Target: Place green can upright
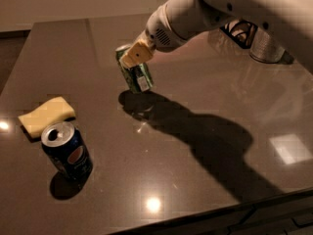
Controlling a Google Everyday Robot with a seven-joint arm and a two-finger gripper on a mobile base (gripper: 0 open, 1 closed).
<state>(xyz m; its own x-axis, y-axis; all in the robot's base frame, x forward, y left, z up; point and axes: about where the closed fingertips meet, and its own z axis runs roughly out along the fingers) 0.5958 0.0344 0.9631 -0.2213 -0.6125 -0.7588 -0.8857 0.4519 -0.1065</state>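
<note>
The green can [135, 72], green with a silver top and a white label patch, is near the middle of the dark table [205, 116], tilted a little with its top toward the upper left. Whether its base touches the table is hard to tell. My gripper [134, 54] reaches in from the upper right and is shut on the can's upper part; one yellowish fingertip [136, 54] lies across the can's front.
A blue Pepsi can [66, 151] stands upright at the front left. A yellow sponge [45, 115] lies just behind it. A metal object [266, 45] and a dark wire item [239, 31] sit at the far right. My arm casts a large shadow to the right.
</note>
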